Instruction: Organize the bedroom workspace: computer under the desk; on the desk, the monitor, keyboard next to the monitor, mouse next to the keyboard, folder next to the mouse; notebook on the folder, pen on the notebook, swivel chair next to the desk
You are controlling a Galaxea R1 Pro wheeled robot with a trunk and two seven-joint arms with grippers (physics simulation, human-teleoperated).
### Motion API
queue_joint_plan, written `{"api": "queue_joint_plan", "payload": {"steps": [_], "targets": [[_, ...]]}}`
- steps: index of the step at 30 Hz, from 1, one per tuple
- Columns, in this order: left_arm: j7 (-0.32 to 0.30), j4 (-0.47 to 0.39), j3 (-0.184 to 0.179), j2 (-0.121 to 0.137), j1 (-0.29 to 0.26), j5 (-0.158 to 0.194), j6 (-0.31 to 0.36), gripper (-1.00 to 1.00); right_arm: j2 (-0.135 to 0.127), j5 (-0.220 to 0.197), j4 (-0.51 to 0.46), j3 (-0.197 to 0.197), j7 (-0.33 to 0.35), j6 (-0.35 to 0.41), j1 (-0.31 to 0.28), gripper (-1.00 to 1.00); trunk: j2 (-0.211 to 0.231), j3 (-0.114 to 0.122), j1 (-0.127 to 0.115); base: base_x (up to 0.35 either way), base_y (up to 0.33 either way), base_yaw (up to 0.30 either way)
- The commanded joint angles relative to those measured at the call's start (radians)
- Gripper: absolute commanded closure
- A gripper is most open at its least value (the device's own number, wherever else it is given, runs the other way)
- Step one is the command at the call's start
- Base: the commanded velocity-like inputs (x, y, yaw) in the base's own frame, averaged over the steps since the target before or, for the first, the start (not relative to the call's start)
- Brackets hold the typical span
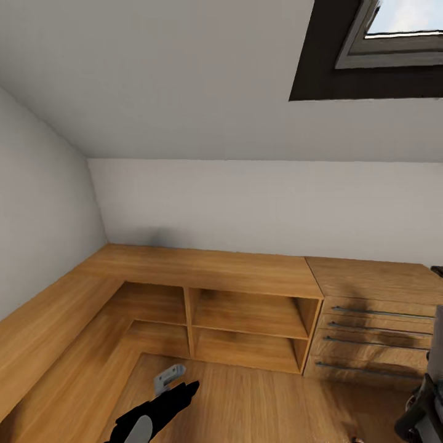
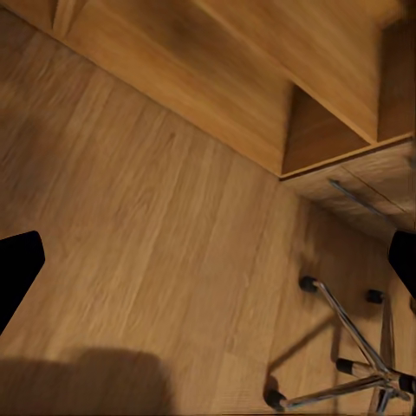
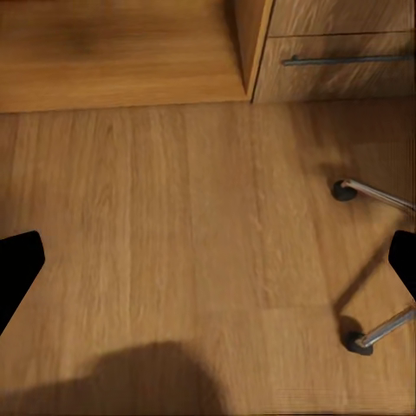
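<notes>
The swivel chair's chrome star base (image 2: 360,351) with black castors stands on the wood floor in the left wrist view. Two of its legs (image 3: 377,195) also show in the right wrist view. My left gripper (image 2: 208,273) hangs open over bare floor beside that base, its black fingertips (image 2: 17,269) far apart. My right gripper (image 3: 208,273) is open too, above the floor near the castors, holding nothing. In the head view my left arm (image 1: 166,403) reaches forward low down. The desk, computer, monitor, keyboard, mouse, folder, notebook and pen are out of view.
A low light-wood corner shelf unit (image 1: 246,314) with open compartments runs along the white wall, and a drawer unit (image 1: 369,335) with metal handles joins it on the right. A grey and black shape (image 1: 434,357) cuts the right edge. A skylight (image 1: 394,37) sits in the sloped ceiling.
</notes>
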Motion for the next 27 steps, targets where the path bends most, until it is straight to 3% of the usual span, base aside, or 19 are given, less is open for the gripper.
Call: {"api": "queue_joint_plan", "payload": {"steps": [1, 11, 27], "targets": [[0.010, -0.002, -0.003, 0.001, -0.001, 0.011, 0.001, -1.00, -0.001, -0.003, -0.002, 0.001, -0.005, 0.005, -0.001, -1.00, -0.001, -0.001, 0.000, 0.029, 0.014, -0.299], [0.010, -0.002, -0.001, -0.001, -0.001, 0.012, 0.001, -1.00, 0.004, -0.003, 0.005, 0.001, -0.005, 0.005, -0.001, -1.00, -0.001, -0.001, 0.000, 0.008, 0.017, -0.299], [0.010, -0.002, -0.003, -0.002, -0.001, 0.012, 0.001, -1.00, 0.005, -0.003, 0.013, 0.002, -0.005, 0.005, -0.001, -1.00, -0.001, -0.001, 0.000, 0.024, 0.192, -0.299]]}}
